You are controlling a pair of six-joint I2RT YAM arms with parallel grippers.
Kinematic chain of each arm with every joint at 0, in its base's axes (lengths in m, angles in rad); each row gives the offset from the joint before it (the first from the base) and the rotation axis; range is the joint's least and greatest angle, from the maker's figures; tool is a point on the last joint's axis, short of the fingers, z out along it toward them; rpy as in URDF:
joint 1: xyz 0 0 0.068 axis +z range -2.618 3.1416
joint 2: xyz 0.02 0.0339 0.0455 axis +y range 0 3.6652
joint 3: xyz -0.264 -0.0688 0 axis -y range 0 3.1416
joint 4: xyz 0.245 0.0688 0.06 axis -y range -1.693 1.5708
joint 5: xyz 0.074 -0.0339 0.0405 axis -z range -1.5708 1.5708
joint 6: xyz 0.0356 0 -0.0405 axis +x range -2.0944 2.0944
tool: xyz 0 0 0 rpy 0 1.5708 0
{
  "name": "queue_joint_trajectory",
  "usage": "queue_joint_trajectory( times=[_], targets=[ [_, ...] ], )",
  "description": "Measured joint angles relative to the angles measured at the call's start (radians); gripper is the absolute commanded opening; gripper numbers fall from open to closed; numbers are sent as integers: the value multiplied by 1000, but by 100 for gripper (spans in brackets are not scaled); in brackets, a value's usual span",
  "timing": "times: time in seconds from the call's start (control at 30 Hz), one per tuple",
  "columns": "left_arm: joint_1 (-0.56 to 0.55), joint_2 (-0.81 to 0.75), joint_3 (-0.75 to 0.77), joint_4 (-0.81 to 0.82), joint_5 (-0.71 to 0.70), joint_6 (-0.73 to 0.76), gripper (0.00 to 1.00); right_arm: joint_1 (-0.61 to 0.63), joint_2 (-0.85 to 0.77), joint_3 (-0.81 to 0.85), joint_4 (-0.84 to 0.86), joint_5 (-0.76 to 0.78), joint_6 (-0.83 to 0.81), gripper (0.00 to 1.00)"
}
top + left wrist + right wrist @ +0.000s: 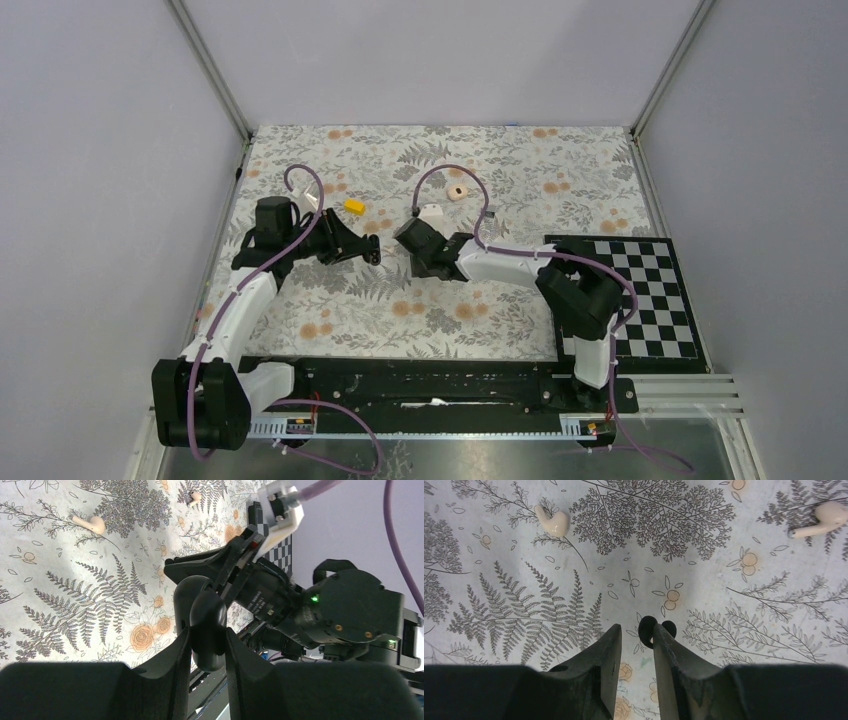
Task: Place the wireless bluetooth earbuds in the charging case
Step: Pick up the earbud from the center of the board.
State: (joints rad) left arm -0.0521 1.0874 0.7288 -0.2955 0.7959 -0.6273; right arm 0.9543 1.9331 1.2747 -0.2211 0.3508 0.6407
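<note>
Top view: floral cloth (450, 300) covers the table, with 1 checkerboard (640, 290) at its right. 1 small yellow block (354, 206) and 1 peach ring (458, 192) lie beyond the arms. Left gripper (372, 252) and right gripper (404, 240) nearly meet mid-cloth.

Left wrist: the left gripper's jaws are clamped on the charging case (206, 625). It is glossy black, rounded and pebble-like, standing up between the fingers. Its inside is hidden, so contents can't tell. 2 beige stemmed pieces (90, 524) lie on the cloth, well apart.

Right wrist: the right jaws are slightly parted, with cloth and a black lobe showing in the gap. Black earbud (648, 624) sits at 1 fingertip, 2 round lobes showing; 1 piece or 2, can't tell. The 2 beige stemmed pieces lie beyond.
</note>
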Motion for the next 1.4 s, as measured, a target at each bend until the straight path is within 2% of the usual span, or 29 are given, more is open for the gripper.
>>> queue_joint_trajectory(
  times=[0.13,0.23,0.53,0.7,1.1,1.4],
  targets=[
    [0,0,0,0,0,0,0,0,-54,-30,2,4,0,37],
    [0,0,0,0,0,0,0,0,-79,-46,3,4,0,32],
    [0,0,0,2,1,-1,0,0,-186,-193,-14,6,11,32],
    [0,0,0,3,1,-1,0,9,-196,-207,-21,7,2,31],
    [0,-6,-3,3,1,-1,0,59,-58,-59,-54,34,-217,32],
    [0,-6,-3,3,1,-1,0,59,8,-30,-73,67,-309,32]
  ],
)
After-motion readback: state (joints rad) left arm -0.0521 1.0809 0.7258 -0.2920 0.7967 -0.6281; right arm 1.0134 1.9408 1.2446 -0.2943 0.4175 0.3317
